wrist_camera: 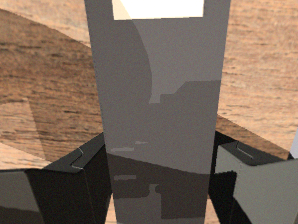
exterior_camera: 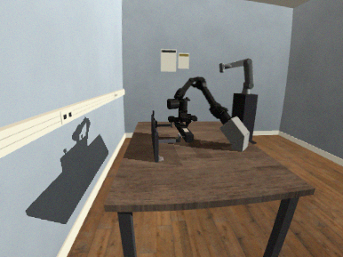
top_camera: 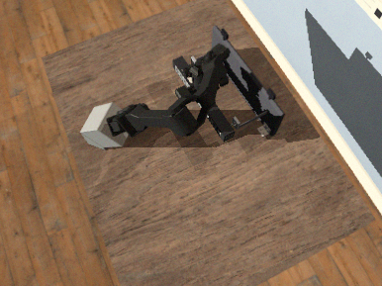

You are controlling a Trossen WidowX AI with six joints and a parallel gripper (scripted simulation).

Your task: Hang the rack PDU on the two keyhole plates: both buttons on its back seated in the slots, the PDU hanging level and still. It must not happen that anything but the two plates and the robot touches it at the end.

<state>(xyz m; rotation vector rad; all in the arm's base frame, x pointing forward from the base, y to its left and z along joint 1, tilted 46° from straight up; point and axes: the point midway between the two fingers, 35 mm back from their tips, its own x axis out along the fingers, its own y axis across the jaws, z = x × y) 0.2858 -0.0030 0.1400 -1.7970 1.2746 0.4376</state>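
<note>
now the gripper (wrist_camera: 159, 165) clasps the rack pdu (wrist_camera: 160, 100) mid-carry; next it must reach the keyhole plates, which i cannot make out.

I held a long gray bar, the PDU (wrist_camera: 160, 115), between my two dark fingers. My gripper (wrist_camera: 155, 131) was closed on it, one finger on each side near the bottom of the view. The bar ran straight up the middle and had a bright patch (wrist_camera: 157, 8) at its top. Darker shadow shapes lay across its lower part. Behind it was the brown wooden table (wrist_camera: 45, 90).
</note>
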